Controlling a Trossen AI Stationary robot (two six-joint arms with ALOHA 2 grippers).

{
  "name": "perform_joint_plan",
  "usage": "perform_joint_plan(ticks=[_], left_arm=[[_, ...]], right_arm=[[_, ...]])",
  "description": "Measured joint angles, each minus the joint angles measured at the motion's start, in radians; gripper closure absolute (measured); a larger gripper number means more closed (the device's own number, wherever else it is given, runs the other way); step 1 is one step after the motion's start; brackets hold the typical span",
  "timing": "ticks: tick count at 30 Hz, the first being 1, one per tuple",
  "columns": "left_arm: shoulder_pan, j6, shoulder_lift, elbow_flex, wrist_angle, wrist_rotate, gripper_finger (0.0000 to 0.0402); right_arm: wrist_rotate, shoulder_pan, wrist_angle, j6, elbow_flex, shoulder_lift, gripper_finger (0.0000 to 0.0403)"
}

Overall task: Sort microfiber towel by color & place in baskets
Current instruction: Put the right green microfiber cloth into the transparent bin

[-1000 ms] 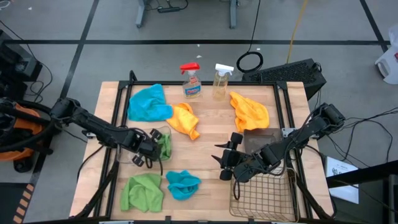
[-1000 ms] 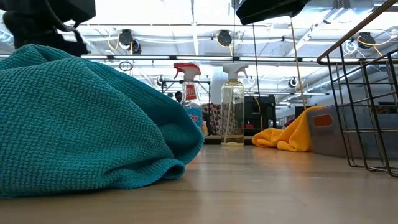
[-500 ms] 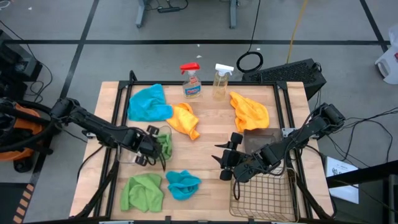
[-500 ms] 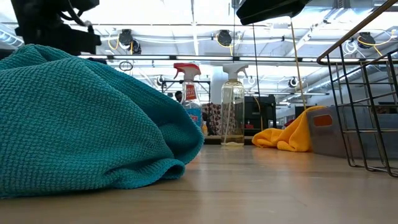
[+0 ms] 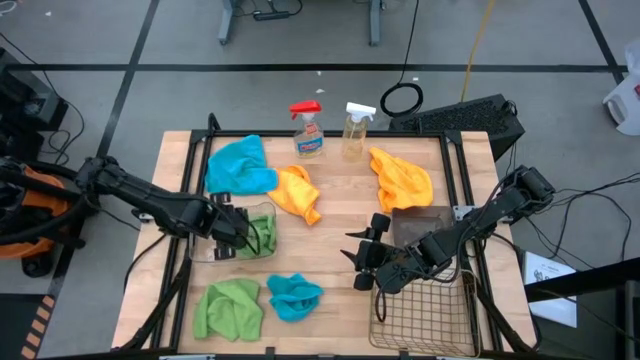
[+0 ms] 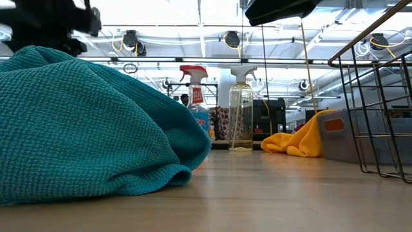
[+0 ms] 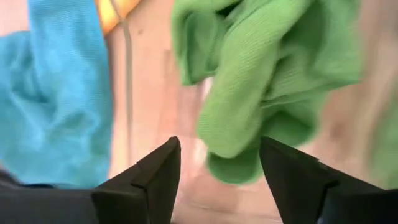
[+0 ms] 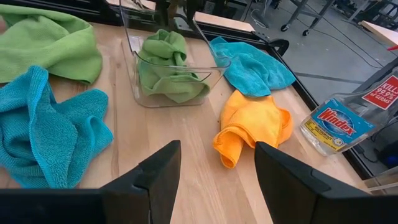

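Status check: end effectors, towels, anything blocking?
Left end effector open above green towel in clear tub. Right end effector open, waiting beside wire basket. Nothing blocking.

Left arm (image 5: 140,200): dark, jointed, entering from the left edge of the tabletop, stretched low and nearly flat toward the table's middle, wrist angled slightly toward the near edge. Left gripper (image 5: 232,228): left of table centre, about midway between far and near edges; two dark fingers (image 7: 158,171) spread apart, nothing clamped between them. Right arm (image 5: 495,215): dark, entering from the right edge, elbow raised near that edge, forearm sloping down toward the centre. Right gripper (image 5: 362,252): just right of table centre, fingers (image 8: 163,168) parted, empty, pointing toward the left edge.
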Motion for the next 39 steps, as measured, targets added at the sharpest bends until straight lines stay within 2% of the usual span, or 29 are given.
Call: perform_joint_plan(ticks=[3,6,13,15,21,25,32,39], left_arm=[[0.0,-0.035,-0.04,0.001,0.087,0.014,0.0184],[-0.013,0.002,-0.051,-0.024,0.19,-0.005,0.0213],[-0.008,0.077,-0.019,-0.131,0.275,-0.028,0.0361],[-0.001,0.077,-0.017,-0.166,0.326,-0.042,0.039],[0.046,0.102,-0.018,-0.275,0.46,-0.057,0.039],[0.079,0.124,-0.018,-0.34,0.552,0.012,0.0398],[0.126,0.116,-0.02,-0.419,0.651,0.066,0.0398],[0.167,0.127,-0.019,-0.437,0.699,0.113,0.0399]], right_arm=[[0.0,0.0,0.0,0.006,0.0,0.0,0.0206],[0.0,0.0,0.0,0.009,0.0,0.0,0.0206],[0.001,0.0,0.0,0.009,0.0,0.0,0.0206],[0.001,0.0,0.0,0.008,0.0,0.0,0.0206],[0.005,-0.004,0.001,0.008,0.0,0.0,0.0206],[0.005,-0.005,0.001,0.008,0.0,0.0,0.0206],[0.005,-0.007,0.001,0.008,0.0,0.0,0.0206],[0.005,-0.007,0.001,0.008,0.0,0.0,0.0206]])
